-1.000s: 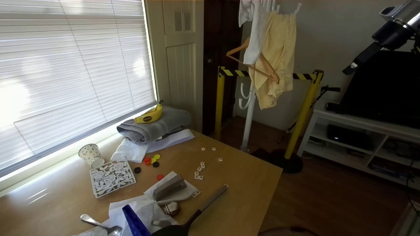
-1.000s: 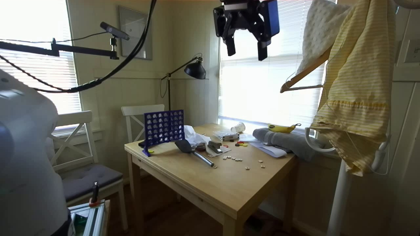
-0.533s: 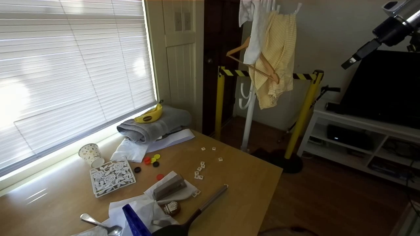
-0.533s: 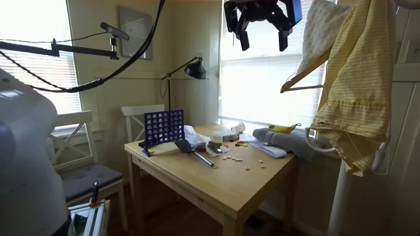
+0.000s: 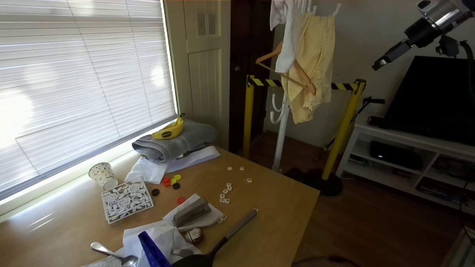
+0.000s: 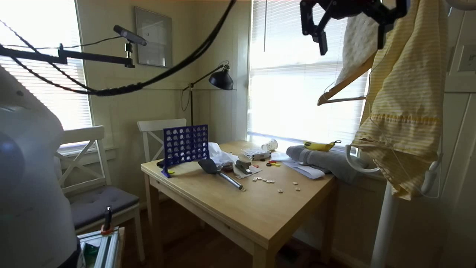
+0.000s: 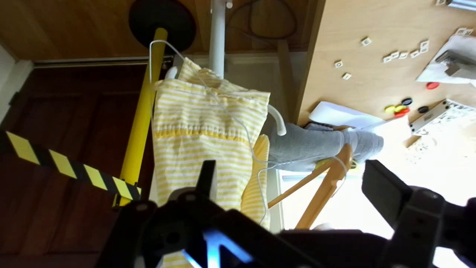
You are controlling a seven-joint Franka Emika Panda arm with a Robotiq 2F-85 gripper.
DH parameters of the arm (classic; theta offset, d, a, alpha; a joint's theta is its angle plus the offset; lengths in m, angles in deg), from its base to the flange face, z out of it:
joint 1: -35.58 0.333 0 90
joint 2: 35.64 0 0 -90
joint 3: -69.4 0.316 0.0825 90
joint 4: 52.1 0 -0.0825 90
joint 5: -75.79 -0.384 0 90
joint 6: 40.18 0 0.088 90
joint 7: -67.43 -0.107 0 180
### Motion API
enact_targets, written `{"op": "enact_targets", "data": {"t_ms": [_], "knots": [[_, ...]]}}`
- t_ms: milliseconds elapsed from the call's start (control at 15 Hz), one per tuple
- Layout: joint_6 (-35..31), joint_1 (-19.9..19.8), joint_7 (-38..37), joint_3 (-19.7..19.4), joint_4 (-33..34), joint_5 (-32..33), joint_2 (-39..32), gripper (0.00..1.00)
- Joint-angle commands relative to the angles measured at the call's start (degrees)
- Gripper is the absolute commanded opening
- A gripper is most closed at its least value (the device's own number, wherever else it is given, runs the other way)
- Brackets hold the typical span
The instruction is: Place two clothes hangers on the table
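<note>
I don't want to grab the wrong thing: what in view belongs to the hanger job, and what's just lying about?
For the job:
wooden hangers, exact number unclear
wooden table

Just lying about:
stapler
spatula
letter tiles
speckled cup
grey towel

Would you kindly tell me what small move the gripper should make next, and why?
I would probably ease the open gripper toward the wooden hanger until a bar sits between its jaws. In the wrist view the jaws stand wide apart and hold nothing, and the wooden hanger sticks out beside the striped yellow garment.
</note>
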Motion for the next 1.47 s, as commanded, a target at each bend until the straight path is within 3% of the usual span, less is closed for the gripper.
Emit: {"op": "enact_targets", "data": {"t_ms": [0,67,133,600,1133,1400], "knots": [[-3.9,0.2,1.5,0.2,7.3,-5.9,-9.7,1.00],[-3.8,-0.3,0.6,0.7,9.1,-6.9,-12.1,1.00],[-3.2,-2.4,0.9,2.4,4.2,-4.9,-6.7,1.00],[-4.4,-3.3,1.1,3.8,4.6,-5.7,-8.2,1.00],[-8.9,-1.8,4.8,5.8,8.1,-14.0,-16.0,1.00],[-7.9,-2.5,11.6,5.9,10.8,-23.0,-20.2,1.00]]}}
